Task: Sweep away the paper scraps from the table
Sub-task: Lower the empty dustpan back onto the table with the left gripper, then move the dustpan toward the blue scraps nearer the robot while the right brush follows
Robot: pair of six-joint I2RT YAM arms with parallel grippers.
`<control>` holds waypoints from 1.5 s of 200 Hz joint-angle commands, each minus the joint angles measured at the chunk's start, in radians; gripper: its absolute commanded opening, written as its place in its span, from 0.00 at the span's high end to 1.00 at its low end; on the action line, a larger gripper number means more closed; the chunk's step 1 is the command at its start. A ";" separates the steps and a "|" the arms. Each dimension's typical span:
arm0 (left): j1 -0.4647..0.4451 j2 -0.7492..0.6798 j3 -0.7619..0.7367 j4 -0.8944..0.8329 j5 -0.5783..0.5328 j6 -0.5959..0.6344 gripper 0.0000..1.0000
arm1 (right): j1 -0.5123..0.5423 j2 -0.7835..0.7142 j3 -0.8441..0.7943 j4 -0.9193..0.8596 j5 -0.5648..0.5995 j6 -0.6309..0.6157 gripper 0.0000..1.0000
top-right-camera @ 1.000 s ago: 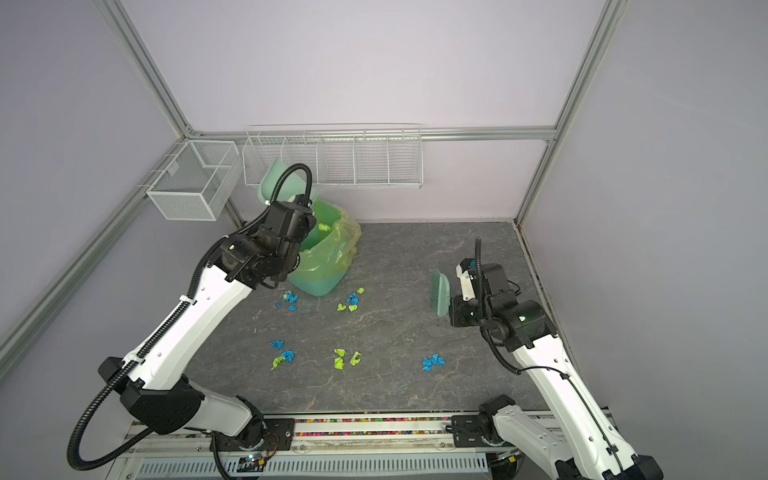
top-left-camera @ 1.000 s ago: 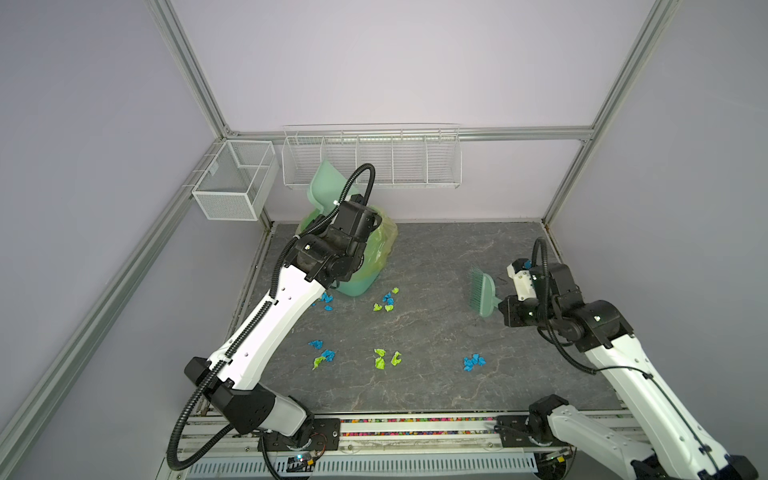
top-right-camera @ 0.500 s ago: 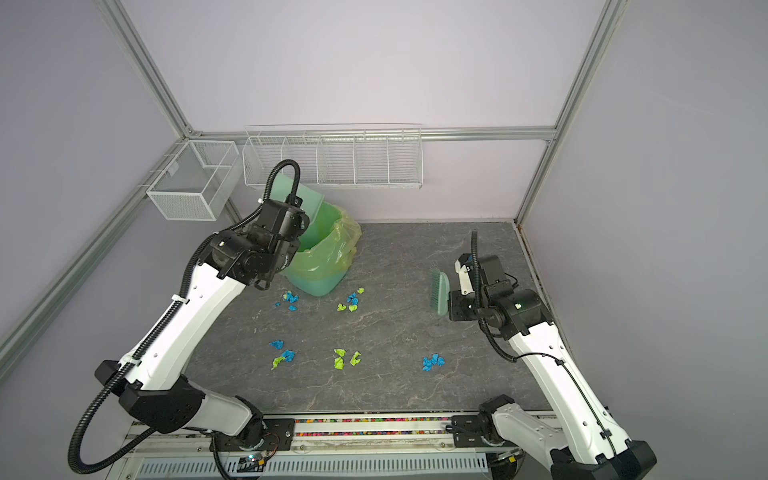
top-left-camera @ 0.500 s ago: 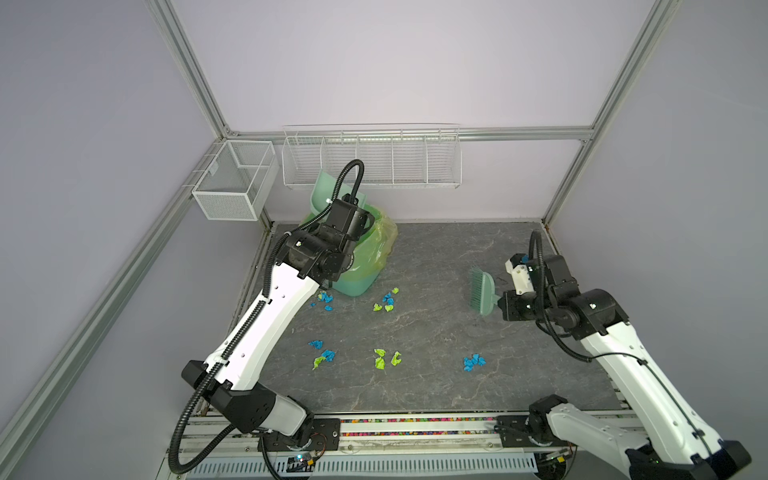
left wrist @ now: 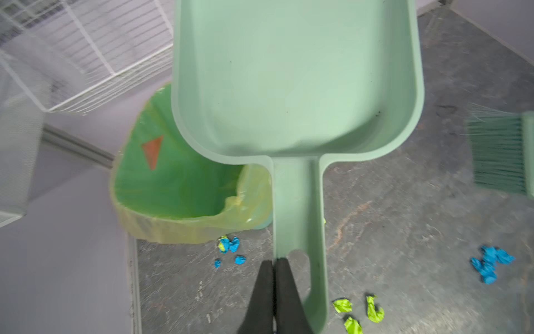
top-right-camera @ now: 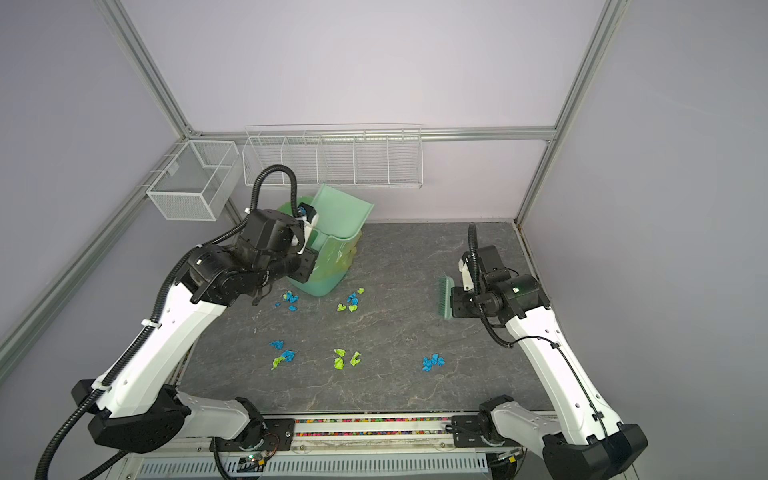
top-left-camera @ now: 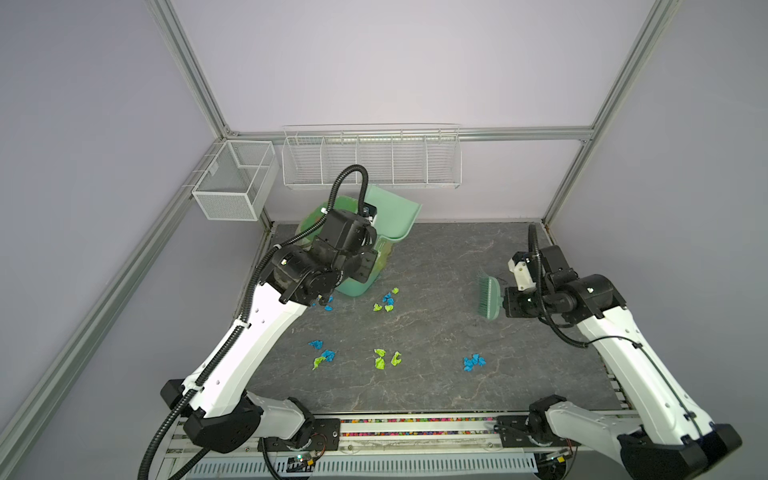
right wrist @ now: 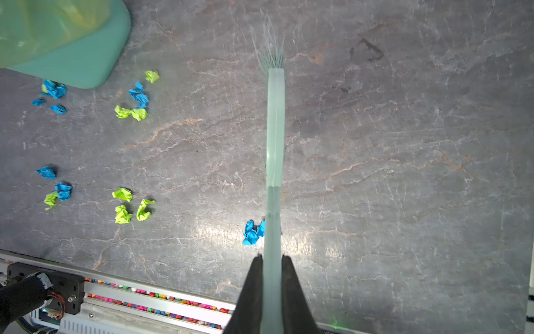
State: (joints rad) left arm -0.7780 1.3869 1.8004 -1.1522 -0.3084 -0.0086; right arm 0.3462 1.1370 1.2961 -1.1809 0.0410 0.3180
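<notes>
The left gripper (left wrist: pixel 274 266) is clamping its jaws tight on the side wall of the dustpan (left wrist: pixel 294 86) handle, holding the pan tilted in the air over the far-left corner, just above the lined bin (left wrist: pixel 161 228). The pan is showing bare inside. The right gripper (right wrist: pixel 271 260) is squeezing the brush (right wrist: pixel 276 130) by its handle and hanging it above the right half of the table (top-left-camera: pixel 457 257), bristles pointing left and not touching anything.

The remaining paper scraps (top-left-camera: pixel 380 359) are all lying on the table: two small groups just near the bin's foot, and three groups in a row toward the near edge, the blue one (top-left-camera: pixel 473 362) sitting rightmost, almost under the brush handle. None is showing in the pan.

Judging by this, the collecting step is already under way, with every visible wad waiting. The next move is likely calling for the pan to come down with its lip flat on the surface beside one group, mouth facing right, while the brush is lowering until the bristles are touching the table and pushing wads leftward into it. The light paper is apt to skip over the lip if the stroke is fast
</notes>
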 commanded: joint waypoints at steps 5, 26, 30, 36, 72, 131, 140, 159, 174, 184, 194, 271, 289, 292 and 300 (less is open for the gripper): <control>-0.015 0.023 -0.061 -0.060 0.145 -0.031 1.00 | -0.008 0.004 0.021 -0.070 0.019 0.036 0.93; -0.015 0.003 -0.134 -0.010 0.200 -0.062 1.00 | -0.009 -0.002 0.018 -0.075 0.023 0.050 0.93; -0.015 -0.003 -0.150 0.004 0.213 -0.071 1.00 | -0.009 -0.003 0.017 -0.076 0.023 0.052 0.93; -0.014 -0.010 -0.175 0.028 0.236 -0.088 1.00 | -0.010 -0.003 0.015 -0.077 0.026 0.055 0.93; -0.082 -0.013 -0.335 0.209 0.336 -0.215 1.00 | -0.009 -0.005 -0.004 -0.089 0.071 0.100 0.93; -0.153 -0.003 -0.462 0.303 0.350 -0.267 1.00 | -0.010 -0.026 -0.034 -0.130 0.124 0.110 0.93; -0.158 -0.009 -0.480 0.305 0.355 -0.267 1.00 | -0.010 -0.033 -0.035 -0.136 0.130 0.110 0.93; -0.171 -0.018 -0.512 0.303 0.362 -0.263 1.00 | -0.009 -0.050 -0.038 -0.151 0.146 0.112 0.93; -0.179 -0.020 -0.530 0.294 0.359 -0.252 1.00 | -0.009 -0.063 -0.040 -0.161 0.151 0.116 0.93; -0.179 -0.025 -0.540 0.286 0.354 -0.251 1.00 | -0.009 -0.066 -0.040 -0.166 0.147 0.114 0.93; -0.179 -0.034 -0.552 0.284 0.349 -0.255 1.00 | -0.010 -0.066 -0.040 -0.169 0.148 0.112 0.93; -0.199 -0.094 -0.663 0.288 0.405 -0.255 1.00 | -0.009 -0.049 -0.062 -0.167 0.127 0.126 0.93; -0.219 -0.103 -0.679 0.272 0.405 -0.231 1.00 | -0.009 -0.044 -0.072 -0.168 0.131 0.119 0.93; -0.223 -0.106 -0.681 0.268 0.405 -0.229 1.00 | -0.009 -0.045 -0.074 -0.166 0.131 0.119 0.93; -0.230 -0.109 -0.687 0.257 0.402 -0.228 1.00 | -0.010 -0.046 -0.076 -0.164 0.129 0.121 0.93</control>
State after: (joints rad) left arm -0.9840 1.3071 1.1366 -0.8555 0.0814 -0.2577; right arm 0.3416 1.0893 1.2221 -1.3346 0.1780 0.4229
